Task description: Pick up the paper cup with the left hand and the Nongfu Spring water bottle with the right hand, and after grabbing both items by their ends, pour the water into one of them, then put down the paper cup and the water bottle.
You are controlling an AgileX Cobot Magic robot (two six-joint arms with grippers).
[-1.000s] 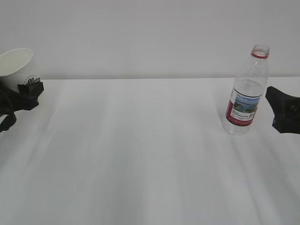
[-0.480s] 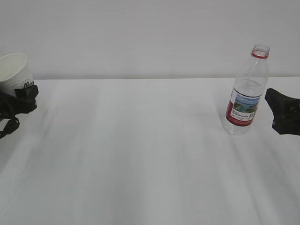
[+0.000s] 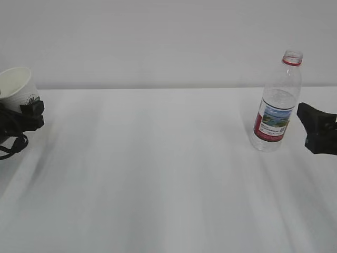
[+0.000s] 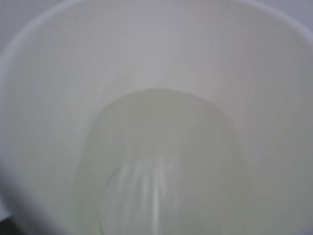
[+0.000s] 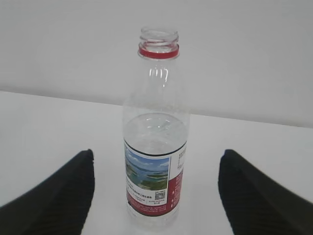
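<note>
Cup [image 3: 17, 87] clamped in the left hand [image 3: 23, 117] at far left; bottle [image 3: 276, 103] standing free just ahead of the spread right hand [image 3: 316, 129].

Far left: cup gripped low on its wall by the black left fingers [image 3: 32, 109], tilted, mouth up and turned toward the camera, green logo just above the fingertip. From the left wrist: nothing but the cup's cream inside [image 4: 156, 98], rim filling the view, round bottom pale and blurred; water not discernible there. Middle: bare white table [image 3: 158, 174]. Right: bottle [image 5: 155, 137] upright on the table, uncapped, red neck ring on top, red label with landscape picture low down, water level about midway up. Right fingers [image 5: 54, 196] released and wide apart, one each side of the bottle, clear gaps on both sides, no contact.
</note>
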